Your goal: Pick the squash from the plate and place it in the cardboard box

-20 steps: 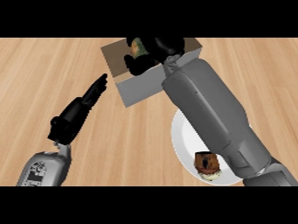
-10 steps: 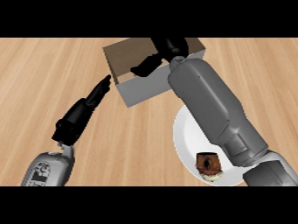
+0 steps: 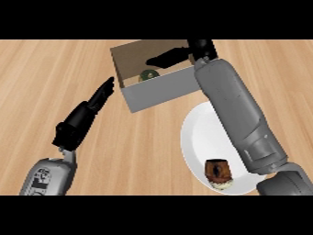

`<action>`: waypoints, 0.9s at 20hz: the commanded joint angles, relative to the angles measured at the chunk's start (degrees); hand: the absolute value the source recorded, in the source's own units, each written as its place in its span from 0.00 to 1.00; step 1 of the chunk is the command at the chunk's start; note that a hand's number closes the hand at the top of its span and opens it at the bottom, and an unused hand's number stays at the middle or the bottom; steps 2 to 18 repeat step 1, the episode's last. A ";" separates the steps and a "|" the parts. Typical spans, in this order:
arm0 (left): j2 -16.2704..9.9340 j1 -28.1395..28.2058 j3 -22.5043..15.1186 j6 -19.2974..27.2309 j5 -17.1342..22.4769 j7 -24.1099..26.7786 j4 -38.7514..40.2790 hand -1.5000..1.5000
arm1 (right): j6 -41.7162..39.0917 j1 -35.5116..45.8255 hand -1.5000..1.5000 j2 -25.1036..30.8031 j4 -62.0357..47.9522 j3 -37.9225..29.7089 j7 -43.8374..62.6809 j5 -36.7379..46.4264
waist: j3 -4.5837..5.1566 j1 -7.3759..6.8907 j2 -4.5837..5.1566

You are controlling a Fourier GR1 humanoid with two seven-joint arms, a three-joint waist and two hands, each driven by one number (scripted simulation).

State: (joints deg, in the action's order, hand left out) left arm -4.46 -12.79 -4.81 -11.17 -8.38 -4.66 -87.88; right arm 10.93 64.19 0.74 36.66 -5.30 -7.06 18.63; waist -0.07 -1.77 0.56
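Squash now lying inside cardboard box; right hand has released it, fingers opened.

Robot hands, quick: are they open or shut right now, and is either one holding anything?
Left hand: open, fingers straight, holding nothing, beside the cardboard box.
Right hand: open over the box, holding nothing; the squash lies inside.

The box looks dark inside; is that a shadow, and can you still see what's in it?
Head view: the cardboard box has a shaded brown inside, darker under the right hand above it; the squash shows only as a small dim greenish shape; the plate looks bright, without glare.
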 commanded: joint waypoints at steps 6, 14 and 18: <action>1.00 1.16 -0.84 0.76 -0.58 -0.50 -0.64 0.50 | -3.94 -1.19 0.00 2.28 1.48 -6.82 -3.72 -7.76 | 0.01 1.06 -0.33; 1.00 1.16 -0.84 0.76 -0.58 -0.50 -0.64 0.50 | -3.94 -1.19 0.00 2.28 1.48 -6.82 -3.72 -7.76 | 0.01 1.06 -0.33; 1.00 1.16 -0.84 0.76 -0.58 -0.50 -0.64 0.50 | -3.94 -1.19 0.00 2.28 1.48 -6.82 -3.72 -7.76 | 0.01 1.06 -0.33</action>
